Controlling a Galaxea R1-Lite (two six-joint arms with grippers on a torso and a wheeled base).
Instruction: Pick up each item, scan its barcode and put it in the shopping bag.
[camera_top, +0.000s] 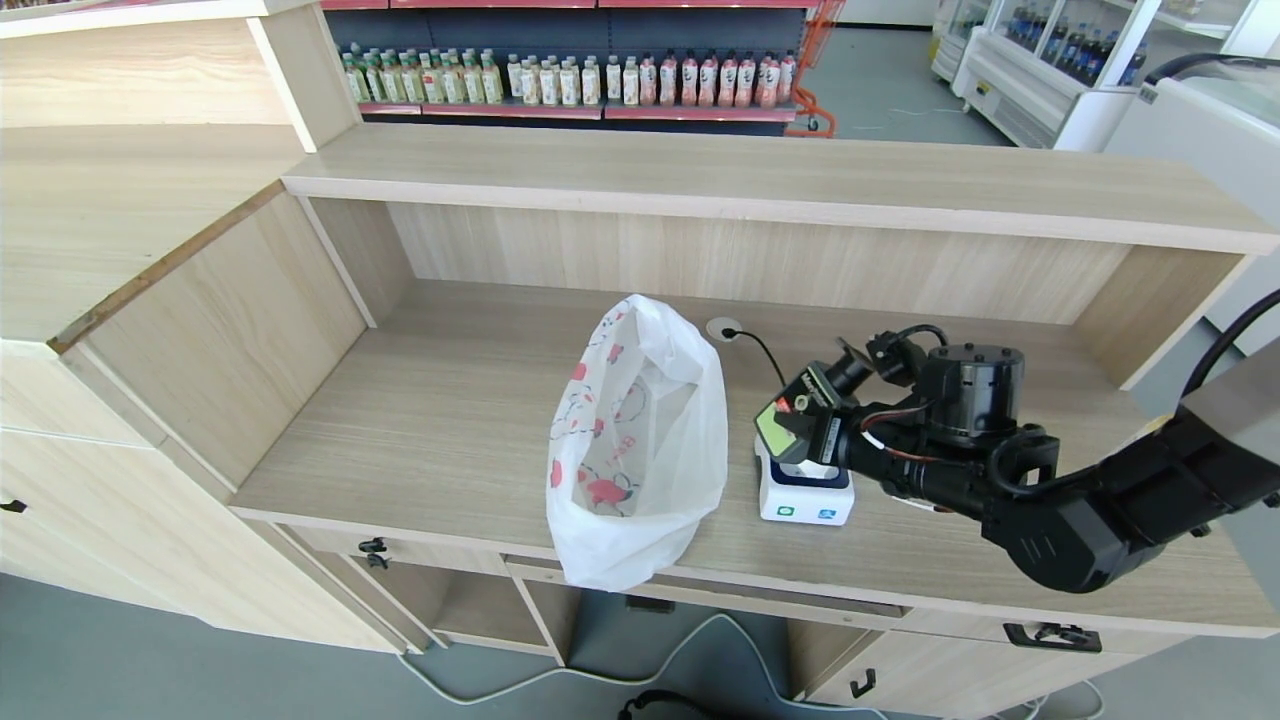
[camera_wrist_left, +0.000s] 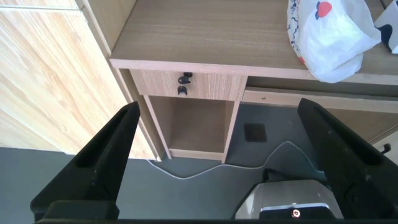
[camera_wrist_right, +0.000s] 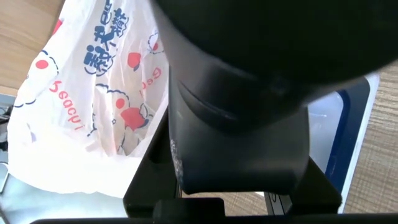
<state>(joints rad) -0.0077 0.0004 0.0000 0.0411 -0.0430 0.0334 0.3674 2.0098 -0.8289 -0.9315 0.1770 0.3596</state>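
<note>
We're looking into a shop, with bottles lining the shelf (camera_top: 570, 80) at the back. Up front, a wooden surface (camera_top: 450, 430) is carrying the shopping bag (camera_top: 640, 440), its mouth gaping upward.

In the head view, the right claw (camera_top: 800, 425) is hovering just above the white scanner (camera_top: 805, 495). It appears to be clamping a dark item (camera_top: 775, 428) with a green face. The bag is sitting just beside the scanner, on the robot's left. The worry, as I'm judging it, is that a barcode facing away from the scanner means the scan is failing.

Over to the left wrist view. The left claw (camera_wrist_left: 221, 109) is hanging wide open and gripping nothing, high in front of the surface. The bag is bulging over the front edge, so a heavy drop is risking tipping that limp bag off.

In the right wrist view, the dark item is looming close, with the bag behind it and the scanner alongside. A careless swing across is risking snagging the thin rim and collapsing the mouth.
</note>
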